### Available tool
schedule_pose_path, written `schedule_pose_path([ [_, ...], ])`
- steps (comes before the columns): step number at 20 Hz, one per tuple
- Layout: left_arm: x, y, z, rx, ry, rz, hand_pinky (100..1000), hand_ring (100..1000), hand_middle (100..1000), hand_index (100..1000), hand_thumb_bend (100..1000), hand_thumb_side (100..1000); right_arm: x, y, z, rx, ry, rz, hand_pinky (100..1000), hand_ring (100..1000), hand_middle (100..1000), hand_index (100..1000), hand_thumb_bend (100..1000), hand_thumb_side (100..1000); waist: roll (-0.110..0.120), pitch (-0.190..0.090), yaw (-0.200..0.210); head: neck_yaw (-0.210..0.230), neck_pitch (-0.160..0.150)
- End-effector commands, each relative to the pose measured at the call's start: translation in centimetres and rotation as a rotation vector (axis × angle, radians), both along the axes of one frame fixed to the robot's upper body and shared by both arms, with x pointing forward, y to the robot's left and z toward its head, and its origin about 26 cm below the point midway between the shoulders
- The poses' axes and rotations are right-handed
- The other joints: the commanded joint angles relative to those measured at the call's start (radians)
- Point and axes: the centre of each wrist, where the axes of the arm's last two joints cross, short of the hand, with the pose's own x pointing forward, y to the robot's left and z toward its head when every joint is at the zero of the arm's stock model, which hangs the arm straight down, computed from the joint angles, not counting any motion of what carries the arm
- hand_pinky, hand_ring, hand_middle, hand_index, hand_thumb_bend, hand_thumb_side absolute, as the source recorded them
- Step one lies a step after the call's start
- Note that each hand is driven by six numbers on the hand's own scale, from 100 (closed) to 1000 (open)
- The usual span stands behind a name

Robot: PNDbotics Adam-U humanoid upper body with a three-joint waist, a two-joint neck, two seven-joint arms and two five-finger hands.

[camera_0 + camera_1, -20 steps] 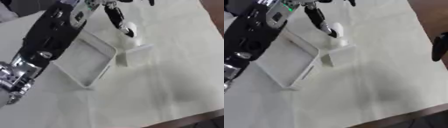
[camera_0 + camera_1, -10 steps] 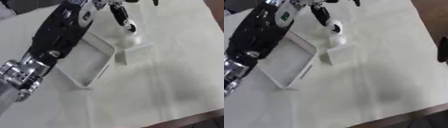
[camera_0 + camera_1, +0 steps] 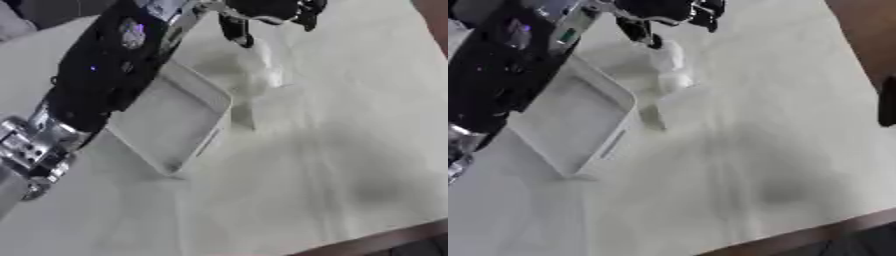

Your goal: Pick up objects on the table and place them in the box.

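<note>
My left arm runs from the lower left up to the top, where my left hand (image 3: 267, 10) hangs with its fingers spread apart and pointing down. Just below one dark finger (image 3: 236, 31) stands a blurred white object (image 3: 668, 67); nothing shows between the fingers. A small white block (image 3: 677, 104) lies on the table right below that object. The white box (image 3: 166, 120), a shallow tray, sits left of both, partly under my forearm. My right hand (image 3: 885, 102) shows only as a dark shape at the right edge.
A pale cloth covers the table (image 3: 332, 165). The table's dark front edge (image 3: 833, 237) cuts across the lower right corner.
The camera has shifted and the picture is blurred. My left hand has drawn slightly away from the white object, which stays beside the block. The box has not moved.
</note>
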Motion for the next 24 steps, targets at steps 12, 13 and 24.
schedule_pose_path([
  [12,1.1,2.2,-1.2,0.025,0.225,0.079,633,666,748,829,919,213,-0.3,-0.8,-0.1,-0.03,0.005,-0.037,265,434,525,744,100,824,-0.01,-0.038,0.03,-0.014,0.0],
  [13,1.1,2.1,-1.2,0.022,0.235,0.083,633,666,748,829,918,213,-0.3,-0.7,-0.1,-0.03,0.005,-0.038,265,434,525,744,100,824,-0.009,-0.037,0.03,-0.012,0.0],
  [24,1.4,1.7,-2.4,0.027,0.32,0.115,633,668,740,829,913,226,-0.3,-0.8,-0.1,-0.038,-0.003,-0.042,264,434,524,746,100,822,-0.008,-0.024,0.038,-0.008,0.0],
])
